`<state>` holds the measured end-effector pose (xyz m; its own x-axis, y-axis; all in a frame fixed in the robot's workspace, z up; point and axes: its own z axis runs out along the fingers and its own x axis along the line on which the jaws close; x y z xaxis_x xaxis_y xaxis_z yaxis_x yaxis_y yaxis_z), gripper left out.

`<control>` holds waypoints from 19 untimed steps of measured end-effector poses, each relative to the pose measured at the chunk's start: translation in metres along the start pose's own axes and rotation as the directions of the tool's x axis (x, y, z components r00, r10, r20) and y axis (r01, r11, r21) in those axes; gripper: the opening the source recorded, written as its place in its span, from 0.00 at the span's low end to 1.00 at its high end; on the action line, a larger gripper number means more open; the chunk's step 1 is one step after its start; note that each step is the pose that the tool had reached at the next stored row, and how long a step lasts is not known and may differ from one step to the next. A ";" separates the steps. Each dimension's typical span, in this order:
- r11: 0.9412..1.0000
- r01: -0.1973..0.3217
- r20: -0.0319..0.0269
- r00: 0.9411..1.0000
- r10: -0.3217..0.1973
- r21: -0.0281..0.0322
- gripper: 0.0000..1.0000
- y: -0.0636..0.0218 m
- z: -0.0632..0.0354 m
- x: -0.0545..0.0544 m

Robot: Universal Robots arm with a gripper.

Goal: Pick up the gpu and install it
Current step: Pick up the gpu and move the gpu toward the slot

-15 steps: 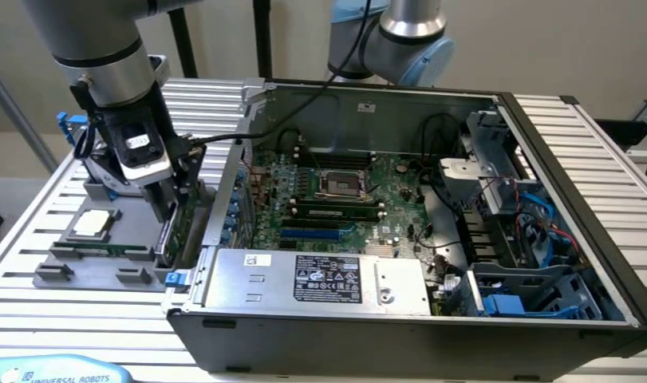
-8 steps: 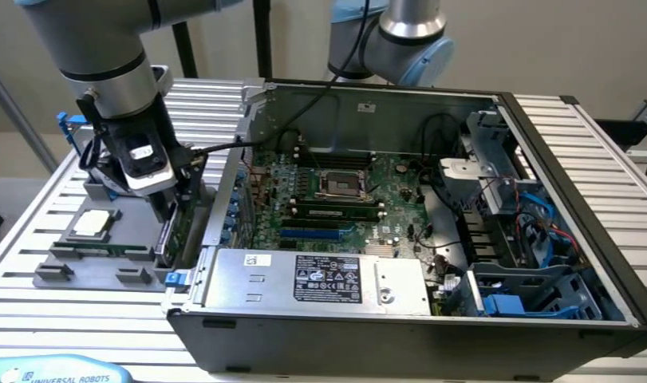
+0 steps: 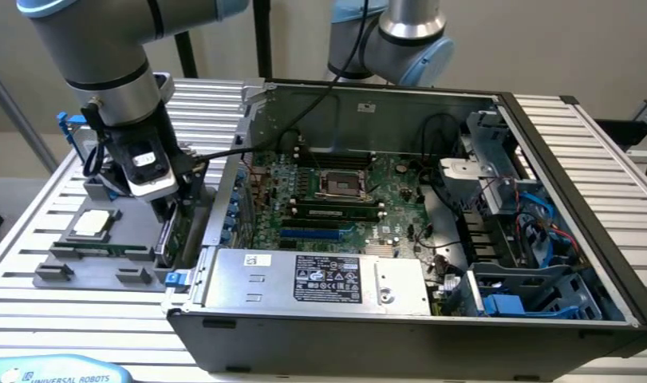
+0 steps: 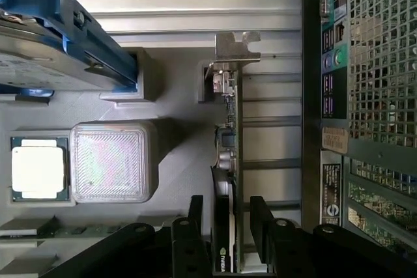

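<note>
One thin card to deal with here: the gpu (image 4: 229, 154). Stands on its long edge in a slot of the grey fixture (image 4: 172, 105) on the slatted desk (image 3: 89, 319), at the exterior view's left, mid-height in the frame, just beside the outer wall of the open computer case (image 3: 408, 319). Not yet in the case.

Likely light and stiff, though fragile, with small parts bare along the board. Best pinched across the two flat faces near the middle of the length, away from the bracket and from the edge seated in the slot. Probably slick on the black face, so a square, centred squeeze is advisable against tilting and binding in the slot.

Pincer (image 4: 227, 206) spread and straddling the card. One finger (image 4: 195, 222) at or against the black face, the other just clear of the board side, a sliver of pale background between. Not clamped, as far as can be judged.

Black face with a small pale logo on one side, dark green circuit board on the other. Silver metal bracket (image 4: 234, 47) at the end away from the pincer, bent over at its tip.
</note>
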<state>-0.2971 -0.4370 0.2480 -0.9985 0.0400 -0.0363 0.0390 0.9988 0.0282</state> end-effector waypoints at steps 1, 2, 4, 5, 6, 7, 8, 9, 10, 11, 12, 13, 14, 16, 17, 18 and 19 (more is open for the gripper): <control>1.000 0.000 0.000 1.000 0.000 0.000 0.42 0.0000 0.0001 0.000; 1.000 0.000 0.000 1.000 0.000 0.000 0.42 0.0000 0.0004 0.000; 1.000 0.000 0.000 1.000 0.000 -0.001 0.42 0.0000 0.0018 0.000; 1.000 0.000 0.000 1.000 0.000 0.000 0.42 0.0000 0.0027 0.000; 1.000 0.000 0.000 1.000 0.000 0.000 0.42 0.0001 0.0037 0.000; 1.000 0.000 0.000 1.000 0.000 0.000 0.42 0.0002 0.0047 0.000; 1.000 0.000 0.000 1.000 0.000 0.000 0.42 0.0005 0.0058 0.000; 1.000 0.000 0.000 1.000 0.000 0.000 0.42 0.0008 0.0066 0.000; 1.000 0.000 -0.001 1.000 0.000 0.000 0.42 0.0011 0.0075 0.000; 1.000 0.000 -0.001 1.000 0.000 0.000 0.42 0.0015 0.0080 0.000; 1.000 0.000 -0.002 1.000 0.000 0.000 0.42 0.0019 0.0084 0.000; 1.000 0.000 -0.002 1.000 0.000 0.000 0.42 0.0022 0.0087 0.000; 1.000 -0.001 -0.002 1.000 0.001 0.000 0.42 0.0026 0.0089 0.000; 1.000 -0.005 -0.002 1.000 0.005 0.000 0.42 0.0035 0.0090 0.000; 1.000 -0.007 -0.002 1.000 0.007 0.000 0.42 0.0040 0.0090 0.000; 1.000 -0.011 -0.002 1.000 0.011 0.000 0.42 0.0047 0.0090 0.000; 1.000 -0.015 -0.002 1.000 0.015 0.000 0.42 0.0052 0.0092 0.000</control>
<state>-0.2969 -0.4315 0.2390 -0.9979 0.0553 -0.0338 0.0543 0.9981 0.0284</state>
